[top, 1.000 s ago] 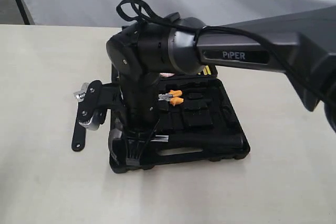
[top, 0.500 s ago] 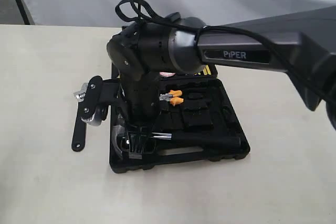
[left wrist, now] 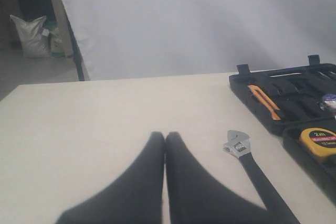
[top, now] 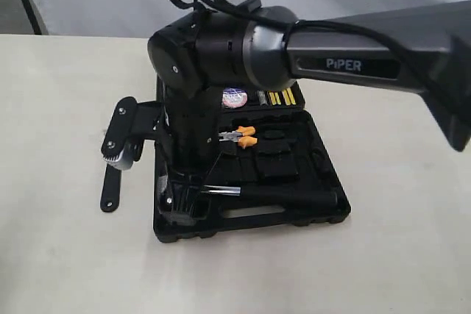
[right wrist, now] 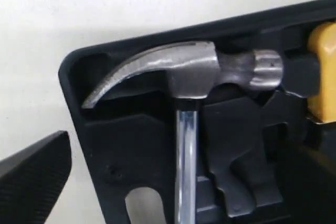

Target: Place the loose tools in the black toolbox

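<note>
One hammer lies along the black toolbox's slot edge, head left; right jaws spread, left jaws pressed together.

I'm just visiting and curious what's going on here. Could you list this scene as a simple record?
hammer: lying in a recess of the black toolbox
black toolbox: open, on the table
wrench: on the table, outside the toolbox
tape roll: inside the toolbox
left gripper: shut, empty
right gripper: open, over the hammer
left to pack: the wrench
</note>
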Robot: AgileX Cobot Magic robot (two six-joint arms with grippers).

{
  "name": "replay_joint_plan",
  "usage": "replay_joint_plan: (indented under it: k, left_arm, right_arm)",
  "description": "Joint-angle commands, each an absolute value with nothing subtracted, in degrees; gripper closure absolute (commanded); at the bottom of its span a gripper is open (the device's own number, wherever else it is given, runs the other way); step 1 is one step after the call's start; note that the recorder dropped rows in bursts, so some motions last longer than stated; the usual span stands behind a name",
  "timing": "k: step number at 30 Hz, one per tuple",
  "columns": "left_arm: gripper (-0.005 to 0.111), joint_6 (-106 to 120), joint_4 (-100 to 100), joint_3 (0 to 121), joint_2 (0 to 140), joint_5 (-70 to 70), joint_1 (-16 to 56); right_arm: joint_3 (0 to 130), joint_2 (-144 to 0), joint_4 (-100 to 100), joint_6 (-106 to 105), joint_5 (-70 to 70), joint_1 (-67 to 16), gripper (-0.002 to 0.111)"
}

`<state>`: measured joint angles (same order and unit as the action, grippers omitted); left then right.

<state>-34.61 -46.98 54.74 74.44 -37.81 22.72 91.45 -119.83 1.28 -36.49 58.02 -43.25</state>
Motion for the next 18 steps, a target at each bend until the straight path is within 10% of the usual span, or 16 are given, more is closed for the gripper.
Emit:
replay_joint_plan:
  k: [1,7,18]
  left_arm:
    - [0.105,-35.2,-46.2,54.2,74.0,-36.8,22.5]
    - [0.105,-35.2,-46.2,54.2,74.0,-36.8,22.5]
    - [0.105,-35.2,-46.2,54.2,74.0,-36.8,22.5]
  right_arm:
    - [91.1,-121.9,0.4,-37.4,57.3,-42.3,0.026]
    - [91.2,-122.8,0.4,-37.4,56.4,-41.8,0.105]
    - [100.3,-117.1,-35.2,-59.2,70.0,-25.1,0.109]
